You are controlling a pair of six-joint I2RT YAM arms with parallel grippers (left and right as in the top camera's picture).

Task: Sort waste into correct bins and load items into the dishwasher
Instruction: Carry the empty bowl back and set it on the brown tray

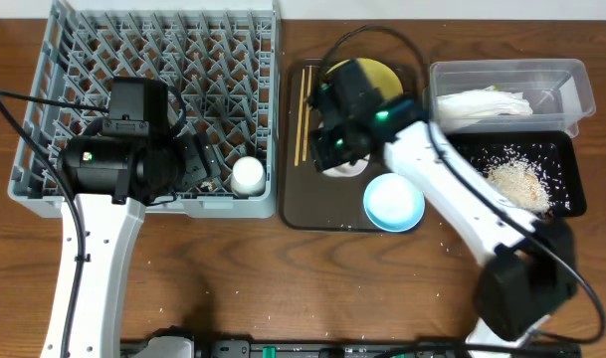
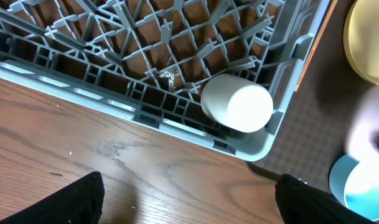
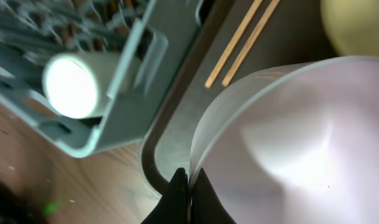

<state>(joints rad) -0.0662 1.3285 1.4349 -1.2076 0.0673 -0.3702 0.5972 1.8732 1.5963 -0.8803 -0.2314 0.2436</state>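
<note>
Right gripper [image 3: 189, 186] closed on the rim of the white bowl [image 3: 289, 143], one finger inside the wall and one outside, pinched tight at the near edge. Bowl is held over the brown tray [image 3: 177, 124], raised off it. Chopsticks [image 3: 239, 46] lie side by side on the tray just left of the bowl, running parallel to the tray's left edge. Yellow plate [image 1: 374, 72] at the tray's far end, partly hidden under the right arm. Light blue bowl [image 1: 393, 202] at the tray's near right corner, close beside the white bowl. Left gripper [image 2: 188, 202] hangs over the near right corner of the dish rack [image 1: 143, 60], jaws spread wide, nothing between them (only the tips of the two dark fingers [image 2: 77, 199] show, over the bare wooden table [image 2: 83, 149]). White cup [image 2: 239, 106] stands on end inside that corner of the rack, against the front wall. Napkin [image 1: 482, 104] crumpled in the clear tub [image 1: 571, 75]; rice [image 1: 521, 179] heaped and scattered in the black tray [image 1: 571, 199] just in front of the tub.
</note>
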